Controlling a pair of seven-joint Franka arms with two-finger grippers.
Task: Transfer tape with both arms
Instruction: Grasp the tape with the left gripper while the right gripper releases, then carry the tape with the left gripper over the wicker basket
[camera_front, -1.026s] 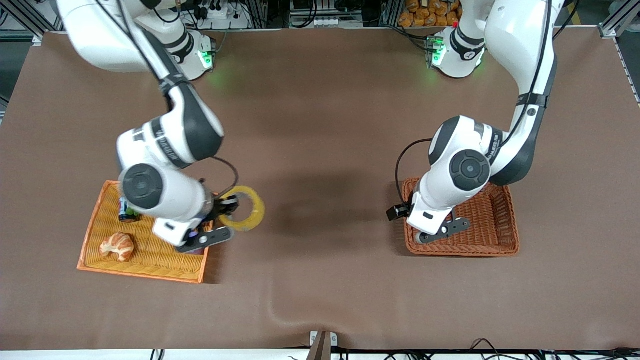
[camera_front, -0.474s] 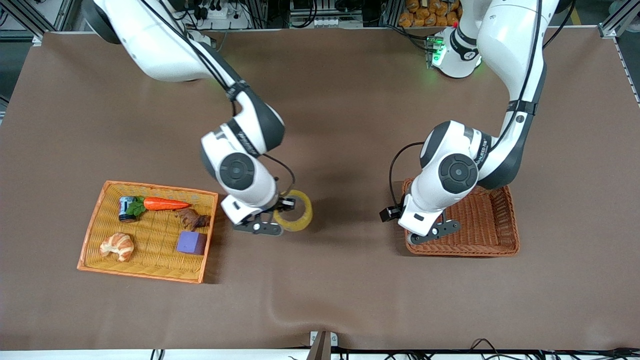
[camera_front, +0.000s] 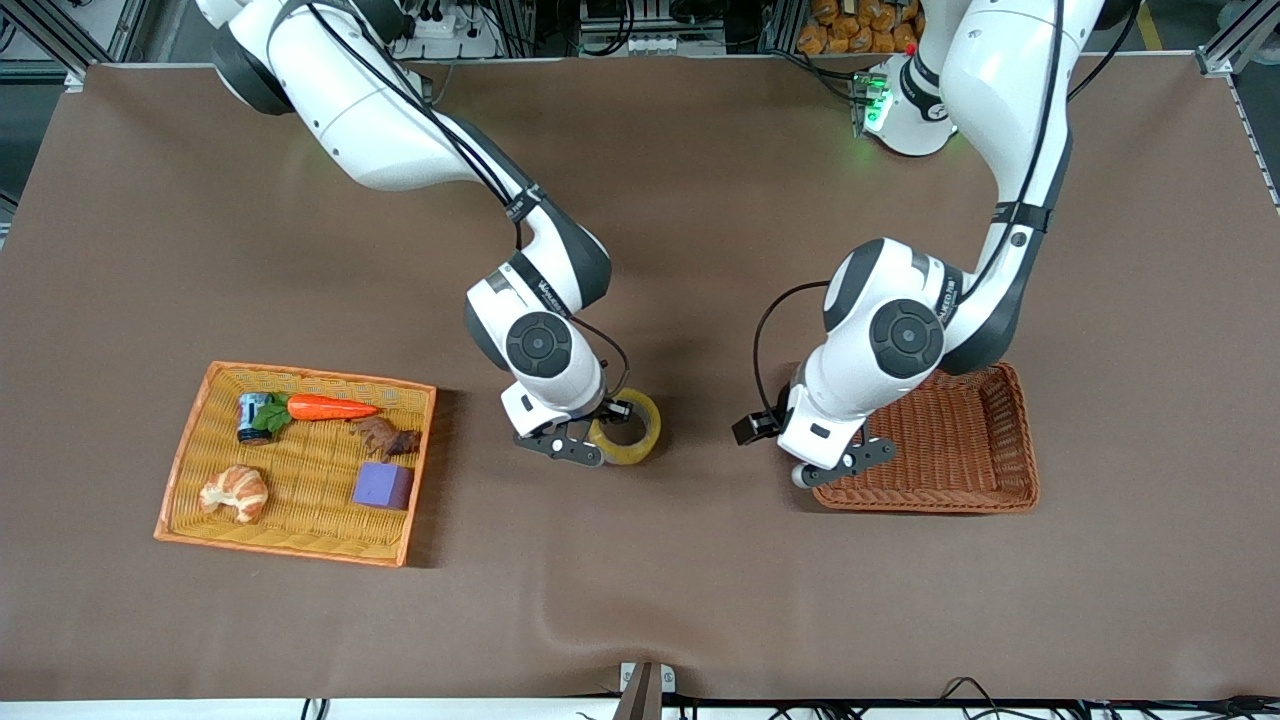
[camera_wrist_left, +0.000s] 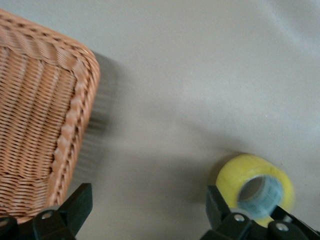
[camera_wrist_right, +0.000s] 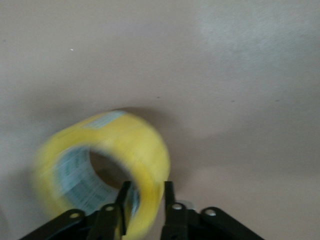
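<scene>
right claw letting go of yellow see-through tape ring, at table middle; left claw spread wide over brown woven basket edge, moving toward tape; handover step, left must reach tape

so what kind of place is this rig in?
Likely a robotics lab: aluminium frame rails edge the brown-covered table, power strips and cables run along its edge by the arm bases, and toy food such as a carrot fills a wicker tray.
</scene>
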